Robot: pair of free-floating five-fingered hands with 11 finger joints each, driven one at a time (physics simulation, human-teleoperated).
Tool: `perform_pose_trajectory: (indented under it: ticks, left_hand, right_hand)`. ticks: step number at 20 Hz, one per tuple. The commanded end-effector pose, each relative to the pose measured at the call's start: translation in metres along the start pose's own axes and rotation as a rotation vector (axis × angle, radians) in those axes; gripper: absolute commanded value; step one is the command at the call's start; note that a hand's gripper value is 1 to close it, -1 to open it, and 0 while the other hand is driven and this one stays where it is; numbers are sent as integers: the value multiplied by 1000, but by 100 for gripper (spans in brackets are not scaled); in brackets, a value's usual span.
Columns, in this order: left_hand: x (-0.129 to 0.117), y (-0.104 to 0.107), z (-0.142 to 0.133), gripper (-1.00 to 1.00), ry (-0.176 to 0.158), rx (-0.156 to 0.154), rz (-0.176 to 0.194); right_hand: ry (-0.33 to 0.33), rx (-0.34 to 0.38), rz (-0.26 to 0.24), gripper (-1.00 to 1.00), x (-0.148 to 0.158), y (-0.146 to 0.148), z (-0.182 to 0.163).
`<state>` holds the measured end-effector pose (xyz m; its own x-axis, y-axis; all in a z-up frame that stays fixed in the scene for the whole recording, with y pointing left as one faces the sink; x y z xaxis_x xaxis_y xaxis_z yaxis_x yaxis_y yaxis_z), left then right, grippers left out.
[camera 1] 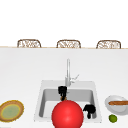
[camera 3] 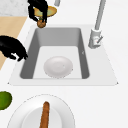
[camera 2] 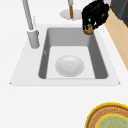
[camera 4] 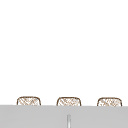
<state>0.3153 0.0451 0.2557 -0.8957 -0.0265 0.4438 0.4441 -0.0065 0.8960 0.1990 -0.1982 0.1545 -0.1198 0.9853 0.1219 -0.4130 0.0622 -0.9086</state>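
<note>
- The left hand (camera 1: 62,91) hangs over the sink (camera 1: 41,100), toward the tap (camera 1: 67,72) side in the front view, its fingers curled down and pinching a small brown nut-like thing (camera 1: 63,98) from above.
- In the left side view that thing (camera 2: 88,30) dangles under the hand (camera 2: 94,15), above the sink's edge; in the right side view it (camera 3: 41,23) hangs beneath the hand (camera 3: 37,8).
- As a judgement, the thing looks small, light, hard and round, so it may roll or slip; a pinch across its widest part from above suits it best.
- The right hand (camera 1: 89,110) floats over the sink's right part, fingers bent downward, holding nothing.
- A white bowl (camera 3: 58,66) lies on the sink's floor; a red ball (camera 1: 67,114) hides it in the front view.
- Left of the sink a yellow-rimmed plate (camera 1: 11,110) rests on the worktop (camera 1: 20,70).
- Right of the sink stands a white plate (camera 1: 111,107) carrying a brown stick (camera 1: 118,102), with a lime (camera 1: 113,118) just beside it.
</note>
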Motion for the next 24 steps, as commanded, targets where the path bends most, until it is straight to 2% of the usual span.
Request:
perform_pose_trajectory:
  ticks: [1, 6, 8, 10, 13, 15, 18, 22, 24]
  left_hand:
    - [-14, -28, -8, 100, 27, 27, -23]
    - [-28, -66, -27, 100, 19, 18, -5]
    - [-37, -81, -30, 100, 23, 16, -12]
    - [-45, -95, -33, 100, 28, 32, -30]
    - [-55, -118, -41, 100, 20, 24, -32]
    - [-63, -133, -40, 100, 24, 18, -14]
    - [-74, -155, -45, 100, 12, 18, -26]
    - [-91, -183, -45, 100, -2, 13, -24]
    - [-104, -196, -46, 100, -12, 18, -39]
  right_hand:
    - [0, 0, 0, 0, 0, 0, 0]
    - [0, 0, 0, 0, 0, 0, 0]
    - [0, 0, 0, 0, 0, 0, 0]
    - [0, 0, 0, 0, 0, 0, 0]
    - [0, 0, 0, 0, 0, 0, 0]
    - [0, 0, 0, 0, 0, 0, 0]
    - [0, 0, 0, 0, 0, 0, 0]
    - [0, 0, 0, 0, 0, 0, 0]
    - [0, 0, 0, 0, 0, 0, 0]
